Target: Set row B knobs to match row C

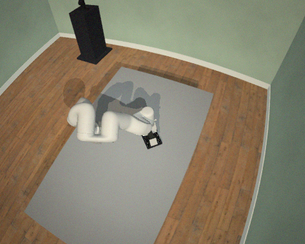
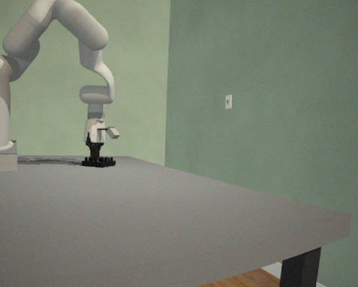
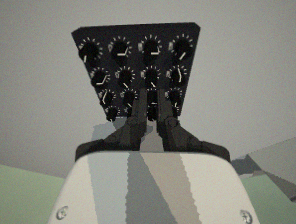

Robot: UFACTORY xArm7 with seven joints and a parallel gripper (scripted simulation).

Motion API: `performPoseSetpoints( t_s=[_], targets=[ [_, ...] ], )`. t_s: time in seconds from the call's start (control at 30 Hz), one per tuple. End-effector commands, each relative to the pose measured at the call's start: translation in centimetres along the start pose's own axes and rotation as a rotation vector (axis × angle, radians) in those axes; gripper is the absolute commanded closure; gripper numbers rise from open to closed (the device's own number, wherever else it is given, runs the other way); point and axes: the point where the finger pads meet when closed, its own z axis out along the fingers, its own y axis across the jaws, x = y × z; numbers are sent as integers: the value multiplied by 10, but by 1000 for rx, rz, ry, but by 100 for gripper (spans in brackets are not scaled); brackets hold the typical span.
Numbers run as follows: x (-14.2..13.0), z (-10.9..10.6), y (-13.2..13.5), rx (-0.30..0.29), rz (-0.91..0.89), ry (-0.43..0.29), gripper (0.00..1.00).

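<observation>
The black-fingered gripper (image 1: 151,134) (image 2: 94,155) (image 3: 151,98) pinched a round black knob (image 3: 152,98), apparently to turn it without shifting its neighbours.

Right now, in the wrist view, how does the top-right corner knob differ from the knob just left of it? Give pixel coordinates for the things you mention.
The top-right corner knob (image 3: 181,47) shows a straight white line slanting down-left; its left neighbour (image 3: 150,46) shows a bent one. The corner knob has one side neighbour, the other two. Both are dark, ringed by pale marks.
</observation>
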Motion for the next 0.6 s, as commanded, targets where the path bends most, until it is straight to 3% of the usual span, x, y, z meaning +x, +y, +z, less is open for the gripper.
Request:
performPoseSetpoints(
  t_s=[0.0, 0.4, 0.43, 0.57],
  targets=[
    [0, -1, -1, 4, 2, 1, 92],
    [0, -1, -1, 4, 2, 1, 92],
    [0, -1, -1, 4, 2, 1, 81],
    [0, -1, -1, 4, 2, 1, 81]
  ],
)
